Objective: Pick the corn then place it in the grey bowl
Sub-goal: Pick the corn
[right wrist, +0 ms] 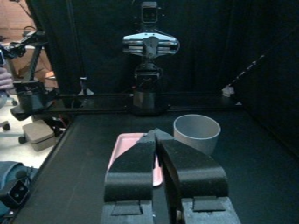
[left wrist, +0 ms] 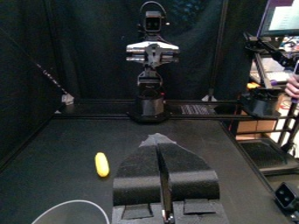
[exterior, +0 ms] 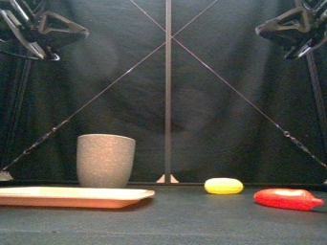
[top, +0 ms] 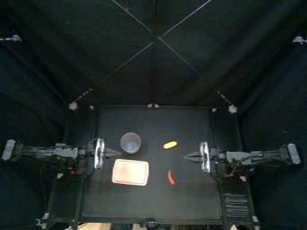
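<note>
Behind the bench (top: pixel 198 202) centre, the corn (top: pixel 173 143) lies near the grey bowl (top: pixel 131 141). The left gripper (left wrist: pixel 160 140) and right gripper (right wrist: pixel 158 134) hang at the side edges, fingers closed on nothing

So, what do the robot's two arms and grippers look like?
The left arm and right arm are black and jointed. The left gripper and right gripper each have two broad black jaws tapering to a tip, below a silver cross-plate.
</note>
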Action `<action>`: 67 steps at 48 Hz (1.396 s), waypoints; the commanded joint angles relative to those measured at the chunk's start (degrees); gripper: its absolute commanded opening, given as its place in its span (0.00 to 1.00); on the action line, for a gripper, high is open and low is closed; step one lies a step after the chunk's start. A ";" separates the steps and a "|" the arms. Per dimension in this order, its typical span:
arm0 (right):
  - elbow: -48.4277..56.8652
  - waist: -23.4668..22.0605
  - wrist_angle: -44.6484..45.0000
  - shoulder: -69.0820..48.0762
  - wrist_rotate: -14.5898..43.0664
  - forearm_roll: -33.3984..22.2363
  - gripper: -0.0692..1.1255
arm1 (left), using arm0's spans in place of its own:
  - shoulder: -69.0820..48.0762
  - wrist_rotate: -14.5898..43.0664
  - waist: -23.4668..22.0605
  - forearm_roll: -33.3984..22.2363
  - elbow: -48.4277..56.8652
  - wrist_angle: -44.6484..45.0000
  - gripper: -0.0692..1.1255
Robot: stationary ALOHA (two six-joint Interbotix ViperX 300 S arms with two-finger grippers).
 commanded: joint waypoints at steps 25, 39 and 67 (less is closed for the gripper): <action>-10.02 -6.86 16.26 25.05 0.18 -4.31 0.44 | -2.99 0.44 1.67 0.44 0.18 2.55 0.03; -12.04 -12.48 18.37 34.54 -0.09 -5.71 0.93 | -2.99 0.44 1.76 0.44 0.18 5.98 0.03; -20.21 -22.68 25.66 49.31 -0.09 -10.55 0.93 | -2.99 0.44 1.85 0.35 1.49 6.24 0.03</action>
